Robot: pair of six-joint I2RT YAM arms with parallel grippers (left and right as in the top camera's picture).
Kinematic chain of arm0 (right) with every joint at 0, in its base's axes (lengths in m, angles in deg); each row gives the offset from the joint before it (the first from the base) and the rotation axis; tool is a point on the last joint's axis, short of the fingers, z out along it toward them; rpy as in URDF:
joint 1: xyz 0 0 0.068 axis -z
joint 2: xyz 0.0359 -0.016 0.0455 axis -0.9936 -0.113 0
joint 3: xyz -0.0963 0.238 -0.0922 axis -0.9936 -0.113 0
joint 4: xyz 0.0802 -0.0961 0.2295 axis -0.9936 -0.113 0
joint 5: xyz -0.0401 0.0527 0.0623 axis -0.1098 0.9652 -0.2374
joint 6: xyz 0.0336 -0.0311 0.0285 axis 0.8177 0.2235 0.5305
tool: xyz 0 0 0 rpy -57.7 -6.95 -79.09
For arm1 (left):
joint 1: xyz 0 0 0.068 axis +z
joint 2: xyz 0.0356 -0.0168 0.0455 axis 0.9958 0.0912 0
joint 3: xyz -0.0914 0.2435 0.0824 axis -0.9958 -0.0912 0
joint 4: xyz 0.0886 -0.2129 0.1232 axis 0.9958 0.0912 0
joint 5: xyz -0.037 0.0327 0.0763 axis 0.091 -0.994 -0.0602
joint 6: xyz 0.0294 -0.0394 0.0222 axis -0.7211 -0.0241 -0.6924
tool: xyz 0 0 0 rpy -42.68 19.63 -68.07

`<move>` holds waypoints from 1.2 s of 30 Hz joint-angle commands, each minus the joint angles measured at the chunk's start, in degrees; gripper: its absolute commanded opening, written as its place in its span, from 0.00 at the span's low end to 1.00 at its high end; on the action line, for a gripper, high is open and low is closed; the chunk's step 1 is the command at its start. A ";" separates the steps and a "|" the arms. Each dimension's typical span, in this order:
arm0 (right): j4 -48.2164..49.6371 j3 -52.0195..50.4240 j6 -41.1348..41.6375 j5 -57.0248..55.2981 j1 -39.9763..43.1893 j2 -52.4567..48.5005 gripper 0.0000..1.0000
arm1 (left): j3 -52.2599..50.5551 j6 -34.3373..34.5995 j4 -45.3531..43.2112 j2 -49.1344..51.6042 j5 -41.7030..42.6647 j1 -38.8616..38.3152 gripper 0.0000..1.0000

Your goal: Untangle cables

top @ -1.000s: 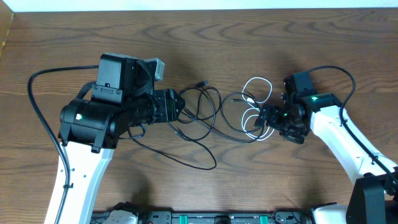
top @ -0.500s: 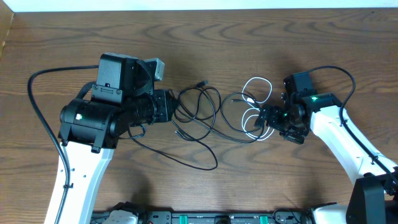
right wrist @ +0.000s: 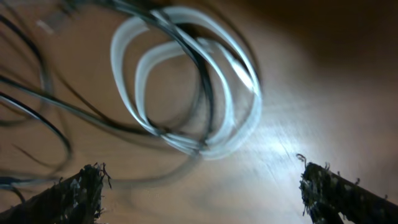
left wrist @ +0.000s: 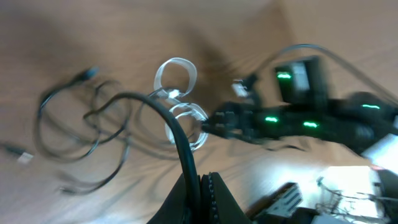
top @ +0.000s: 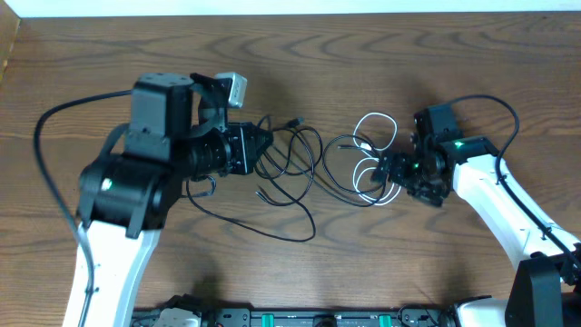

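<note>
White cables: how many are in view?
1. The white cable lies in loops on the table just ahead of the open right gripper, crossed by black cables. The left arm covers some of the tangle, so another could be hidden.

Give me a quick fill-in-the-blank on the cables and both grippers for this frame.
Between the black cable and the white cable, the left gripper holds the ___ one.
The right gripper has its jaws ___.
The loops lying nearest the right gripper belong to the ___ cable.
Missing words: black; open; white.
</note>
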 commanded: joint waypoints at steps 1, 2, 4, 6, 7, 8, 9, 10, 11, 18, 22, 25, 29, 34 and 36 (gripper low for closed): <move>4.00 -0.04 0.81 -0.68 -0.26 -0.02 0.99 | 0.79 -0.50 -1.97 -4.63 6.10 -0.17 0.08; 5.07 -0.04 0.81 -0.70 -0.26 -0.02 0.99 | 0.79 -0.50 -2.49 -5.66 6.08 -0.17 0.07; 5.95 -0.04 0.81 -0.68 -0.26 -0.02 0.99 | 0.79 -0.50 -3.34 -7.69 6.05 -0.17 0.07; 5.86 -0.04 0.79 -0.68 -0.26 -0.02 0.99 | 0.79 -0.48 -3.69 -9.40 6.03 -0.17 0.08; 6.60 -0.04 0.96 -0.59 -0.26 -0.02 0.99 | 0.79 -0.48 -3.69 -9.99 6.01 -0.17 0.07; 8.83 -0.04 1.05 -0.57 -0.26 -0.02 0.99 | 0.79 -0.48 -3.65 -10.43 6.03 -0.17 0.07; 11.56 -0.04 1.09 -0.46 -0.26 -0.02 0.99 | 0.79 -0.48 -3.48 -10.73 6.03 -0.17 0.07; 13.73 -0.04 1.29 1.57 -0.26 -0.02 0.99 | 0.79 -0.39 -3.30 -10.93 6.03 -0.17 0.08; 14.38 -0.04 1.27 5.01 -0.26 0.00 0.99 | 0.79 0.24 -2.97 -11.02 6.01 -0.17 0.08; 12.07 -0.04 -0.24 20.96 -0.26 0.02 0.99 | 0.79 0.79 -1.07 -10.88 4.92 -0.17 0.07; 11.21 -0.04 -8.11 21.51 -0.26 0.61 0.99 | 0.79 0.76 -0.57 -10.88 4.92 -0.17 0.08; 8.35 -0.04 -8.63 11.52 -0.26 0.61 0.99 | 0.79 0.76 0.00 -10.88 4.44 -0.17 0.08; 3.17 -0.50 -7.28 -2.03 -0.28 0.55 0.99 | 0.76 0.79 0.68 -10.88 2.56 -0.17 0.08; 2.69 -4.46 -7.28 -2.60 -0.28 0.55 0.99 | 0.76 0.79 0.68 -10.71 1.92 -0.17 0.08; 3.54 -6.32 -7.28 -2.89 -0.26 0.55 0.98 | 0.72 0.79 0.70 -10.47 1.95 -0.17 0.08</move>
